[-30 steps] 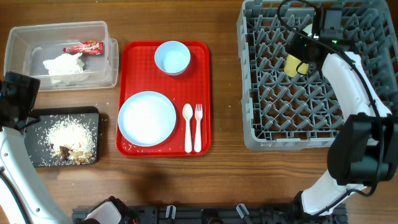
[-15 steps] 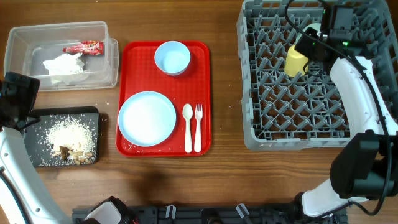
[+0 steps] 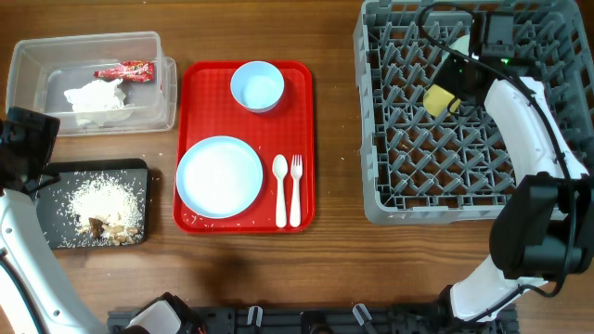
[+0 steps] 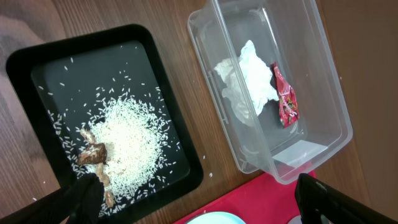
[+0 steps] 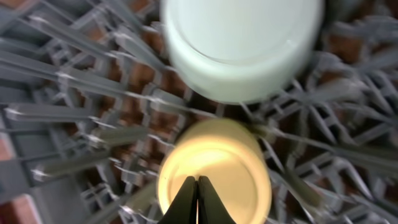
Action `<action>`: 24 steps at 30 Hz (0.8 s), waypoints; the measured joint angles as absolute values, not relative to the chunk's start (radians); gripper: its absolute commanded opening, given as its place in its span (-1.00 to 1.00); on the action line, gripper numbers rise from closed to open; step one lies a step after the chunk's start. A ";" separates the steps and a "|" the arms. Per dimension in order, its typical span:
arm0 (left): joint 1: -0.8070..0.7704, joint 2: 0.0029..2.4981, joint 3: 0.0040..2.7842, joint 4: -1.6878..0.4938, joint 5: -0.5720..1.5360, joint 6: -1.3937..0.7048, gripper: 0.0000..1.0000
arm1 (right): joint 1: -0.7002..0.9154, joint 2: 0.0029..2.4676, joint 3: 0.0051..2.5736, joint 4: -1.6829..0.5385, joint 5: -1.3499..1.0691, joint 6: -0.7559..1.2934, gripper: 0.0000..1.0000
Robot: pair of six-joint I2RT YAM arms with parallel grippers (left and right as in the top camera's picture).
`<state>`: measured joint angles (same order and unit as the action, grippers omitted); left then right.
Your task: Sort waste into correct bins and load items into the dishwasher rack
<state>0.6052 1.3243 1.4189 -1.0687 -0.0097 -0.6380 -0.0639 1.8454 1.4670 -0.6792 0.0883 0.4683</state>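
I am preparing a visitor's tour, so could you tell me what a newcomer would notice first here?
The bright red serving tray at the centre stands out, carrying a round light-blue plate. Then the large grey pegged plastic rack at right, where the right end effector is close to a small yellow cup.

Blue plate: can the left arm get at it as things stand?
Probably yes. The plate lies flat and bare on the red tray, on the left arm's side. The left gripper is open near the black tray, and nothing stands between.
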 measured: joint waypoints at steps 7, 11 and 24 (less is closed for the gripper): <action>0.605 1.325 1.419 -1.069 -0.010 -0.638 1.00 | -0.064 1.694 1.461 -0.747 0.096 0.483 -0.61; 0.605 1.325 1.419 -1.069 -0.010 -0.638 1.00 | -0.062 1.569 1.461 -0.626 -0.171 0.383 0.24; 0.605 1.325 1.419 -1.069 -0.009 -0.638 1.00 | 0.537 1.640 1.488 -0.319 -0.281 0.135 0.33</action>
